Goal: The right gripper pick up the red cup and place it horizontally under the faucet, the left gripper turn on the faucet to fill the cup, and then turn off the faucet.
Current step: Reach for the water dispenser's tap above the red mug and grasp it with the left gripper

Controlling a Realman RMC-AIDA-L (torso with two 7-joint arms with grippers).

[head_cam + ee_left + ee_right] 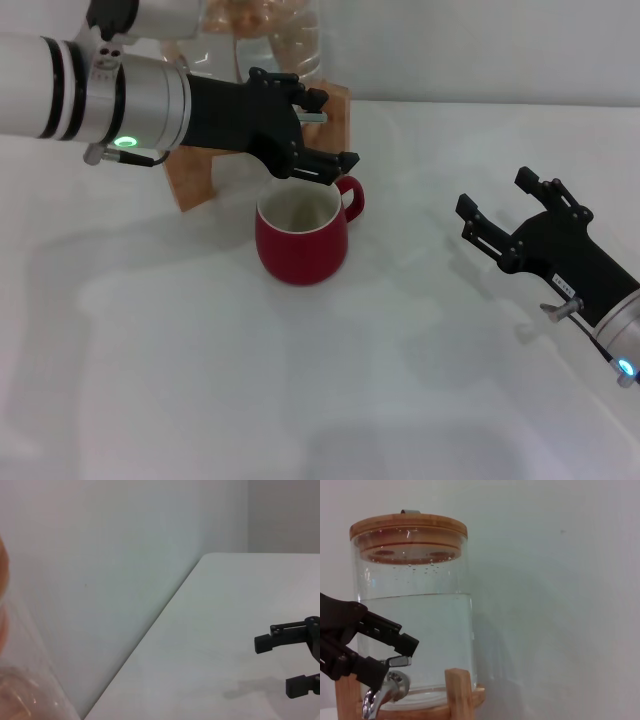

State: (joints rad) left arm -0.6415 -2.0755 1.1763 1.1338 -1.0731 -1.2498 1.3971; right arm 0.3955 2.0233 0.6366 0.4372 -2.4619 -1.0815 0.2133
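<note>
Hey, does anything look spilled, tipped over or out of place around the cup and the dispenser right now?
Nothing stands out. The red cup sits upright below the faucet, no puddle shows on the table, and the jar stands straight on its wooden stand.

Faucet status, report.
Left tool open around faucet lever. Right tool open, parked aside. Red cup upright under spout. Nothing in the way.
</note>
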